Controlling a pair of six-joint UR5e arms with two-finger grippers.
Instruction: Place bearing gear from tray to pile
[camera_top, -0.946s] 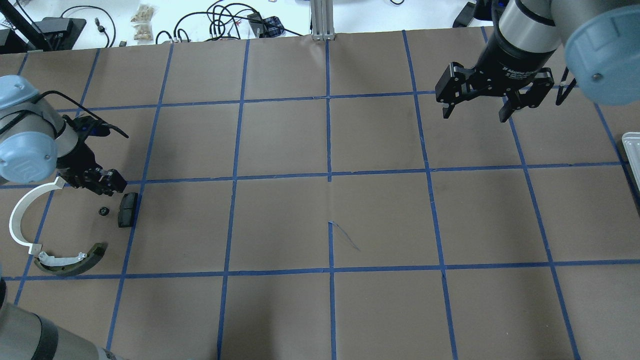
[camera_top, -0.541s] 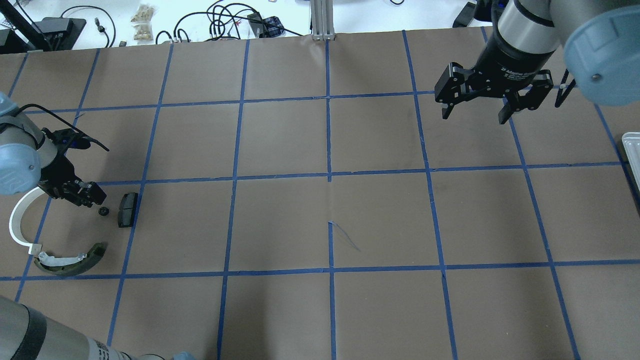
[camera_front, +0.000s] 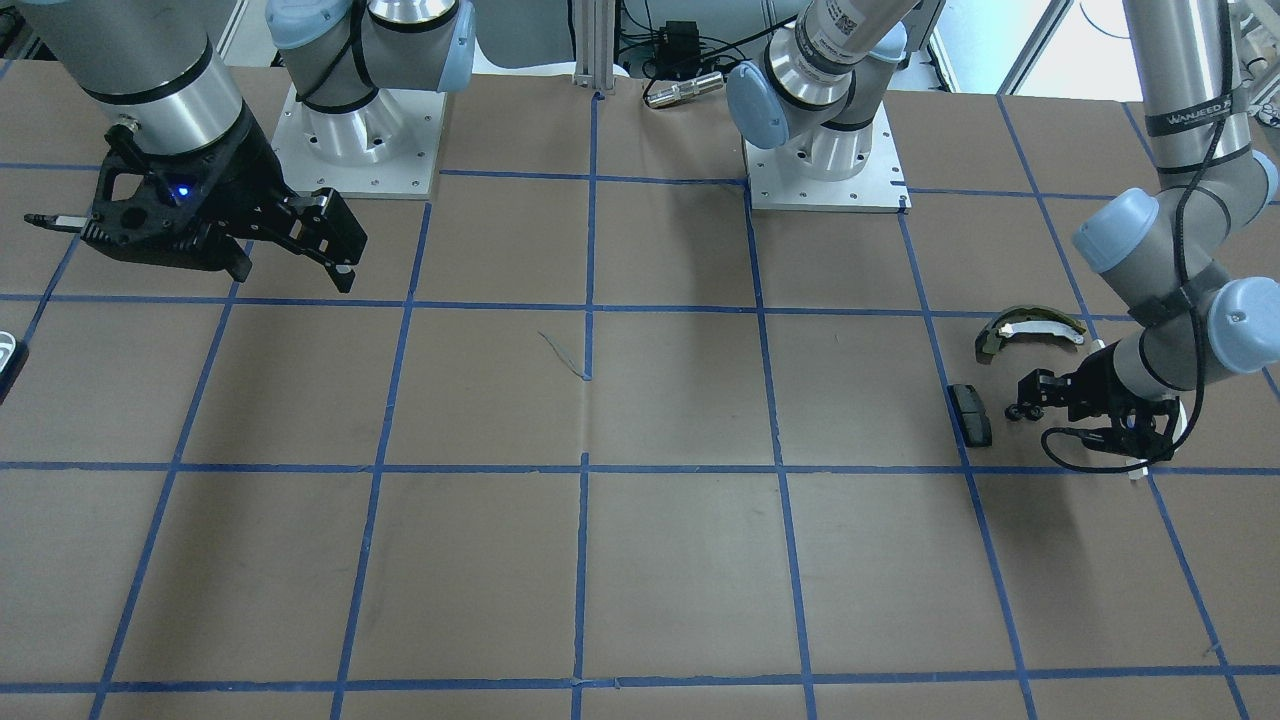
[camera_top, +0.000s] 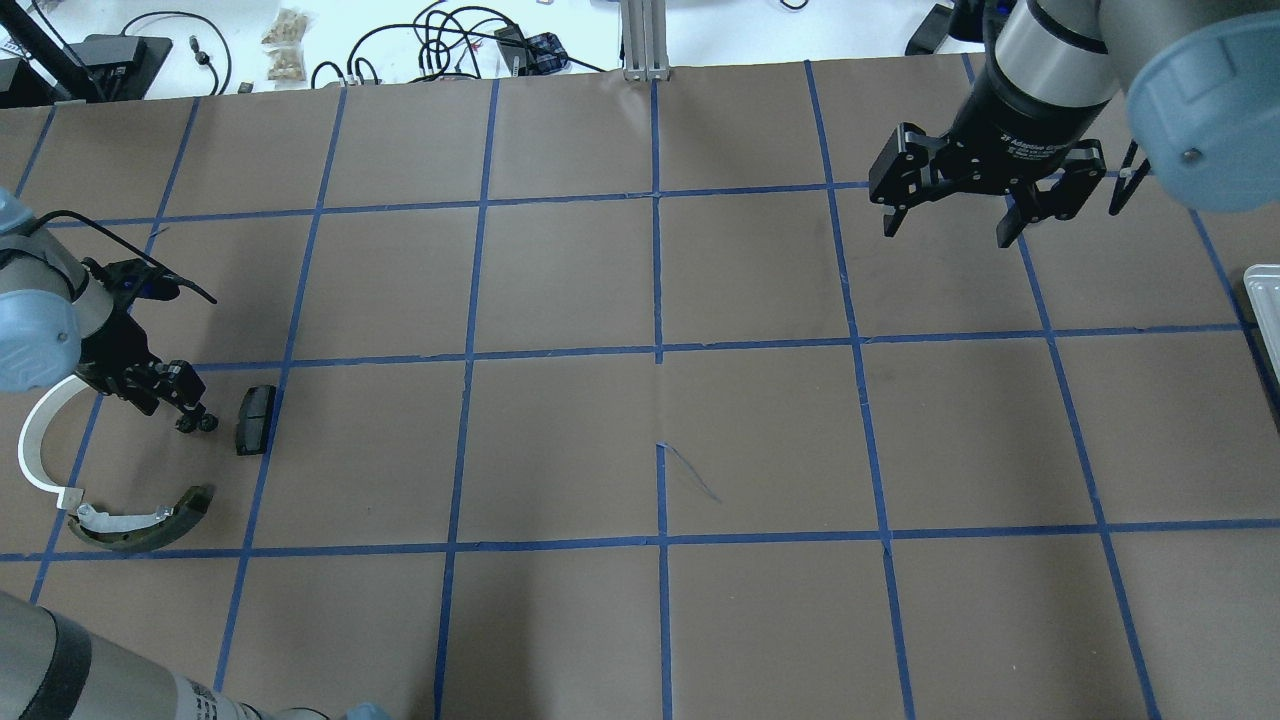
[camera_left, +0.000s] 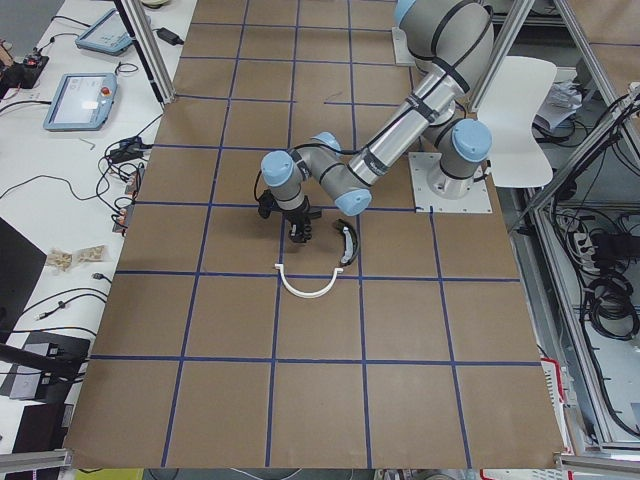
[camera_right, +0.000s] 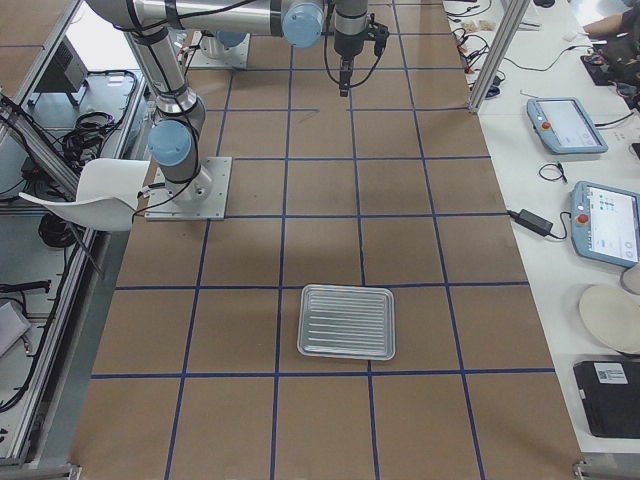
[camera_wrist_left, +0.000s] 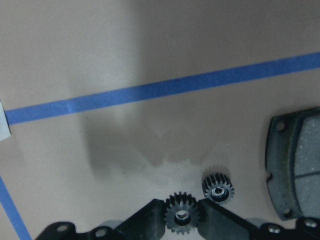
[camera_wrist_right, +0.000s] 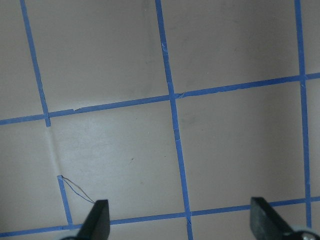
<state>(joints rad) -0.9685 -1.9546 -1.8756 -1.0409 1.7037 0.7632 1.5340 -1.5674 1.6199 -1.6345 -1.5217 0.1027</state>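
The left gripper is opening around a little black bearing gear. Its arm is bent low over the table by the pile: the white arc, the green brake shoe and the black pad. Another small gear lies just beside that one. The right gripper hangs wide open, holding nothing.

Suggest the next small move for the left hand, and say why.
Probably open the left hand to release the bearing gear between its fingers. It looks low over the paper, right beside another gear and the black pad, where it seems to belong.
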